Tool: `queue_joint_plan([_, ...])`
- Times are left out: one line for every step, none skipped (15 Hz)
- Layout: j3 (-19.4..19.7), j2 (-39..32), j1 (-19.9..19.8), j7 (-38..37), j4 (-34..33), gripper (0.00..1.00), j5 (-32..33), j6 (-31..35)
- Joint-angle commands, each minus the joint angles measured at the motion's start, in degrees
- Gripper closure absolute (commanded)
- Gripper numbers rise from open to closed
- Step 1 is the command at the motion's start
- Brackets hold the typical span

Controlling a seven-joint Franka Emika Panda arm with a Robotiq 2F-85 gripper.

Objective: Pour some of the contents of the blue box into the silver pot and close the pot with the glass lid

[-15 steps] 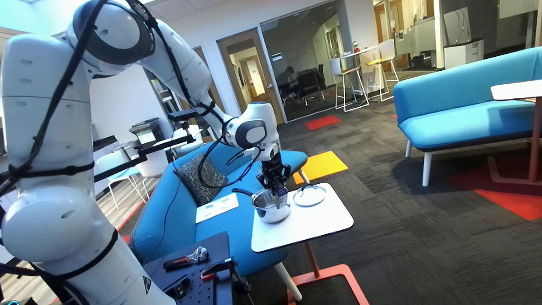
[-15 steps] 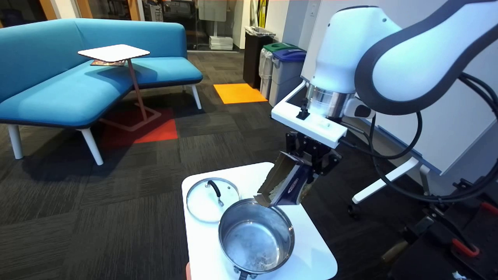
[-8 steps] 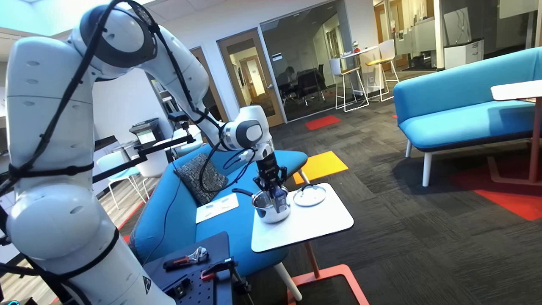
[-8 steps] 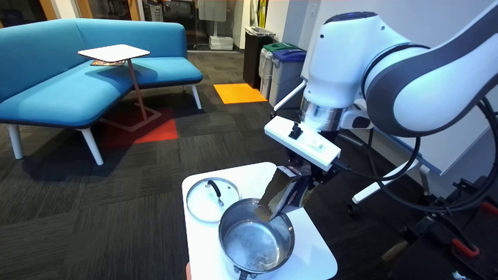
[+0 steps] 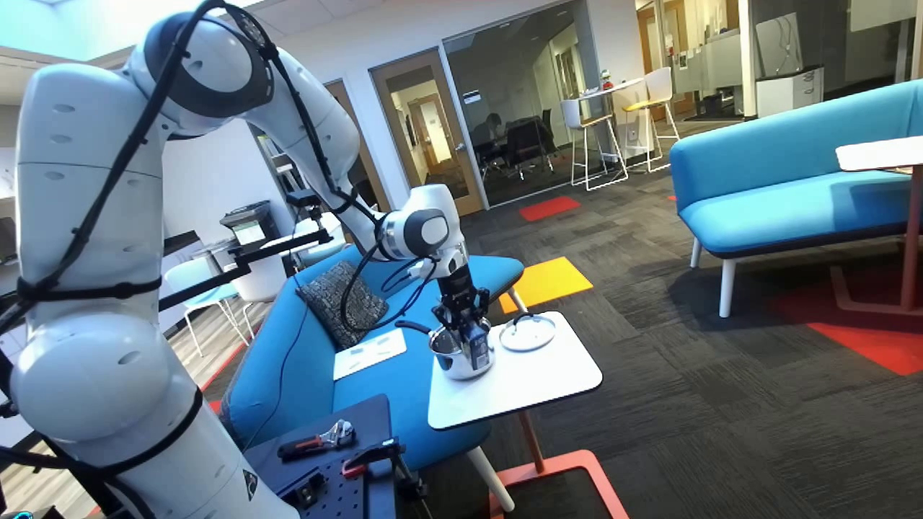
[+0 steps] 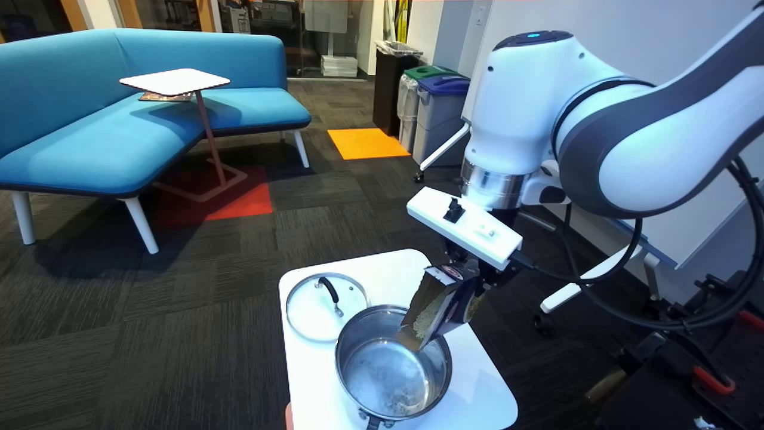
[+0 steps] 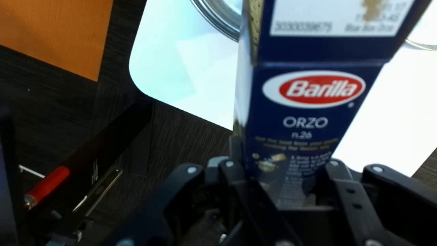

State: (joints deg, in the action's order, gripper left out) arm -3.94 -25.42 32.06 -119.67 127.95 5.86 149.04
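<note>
Fingers (image 7: 233, 171) of the black gripper (image 7: 286, 160) are clamped on the sides of the blue box (image 7: 314, 112), which juts out past their tips with its mouth slanting down and away. What has just changed is that mouth: in an exterior view it now shows over the inside of the silver pot (image 6: 382, 370), lower than the fingers, where a second ago it only met the edge nearest them. I can't tell whether it touches the rim. To my eye that means the lining-up is about done and the pouring itself is the step in hand. Pale grains (image 6: 427, 319) show inside the box, on the mouth side of the fingers, yet I see none falling, and the pot's floor has no heap that I can make out.

Against half a second ago, the fingers have come down a little and the box pokes slightly farther over the pot. More tilt is likely wanted. The glass lid (image 6: 311, 310) hasn't stirred: it lies on the white table (image 6: 477, 382), below the fingers and well apart from them, just beside the pot, so the closing is all to come.
</note>
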Motion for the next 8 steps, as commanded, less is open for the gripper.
queue_joint_plan([-0.17, -0.21, 0.55, -1.87, -2.22, 0.83, 2.0, -2.04])
queue_joint_plan([-0.29, -0.41, 0.53, -1.79, -2.63, 0.83, 1.92, -2.01])
queue_joint_plan([-0.32, -0.68, 0.61, -1.82, -3.13, 0.83, 1.84, -2.0])
queue_joint_plan([-0.24, -0.9, 0.83, -1.94, -3.62, 0.83, 1.93, -2.14])
queue_joint_plan([-0.05, -1.06, 1.16, -2.19, -4.14, 0.83, 2.1, -2.59])
queue_joint_plan([0.34, -1.23, 1.72, -2.89, -4.84, 0.83, 2.49, -3.35])
queue_joint_plan([0.67, -1.39, 2.23, -3.57, -5.52, 0.83, 2.92, -4.46])
queue_joint_plan([1.05, -1.55, 2.89, -4.73, -6.41, 0.83, 3.61, -6.16])
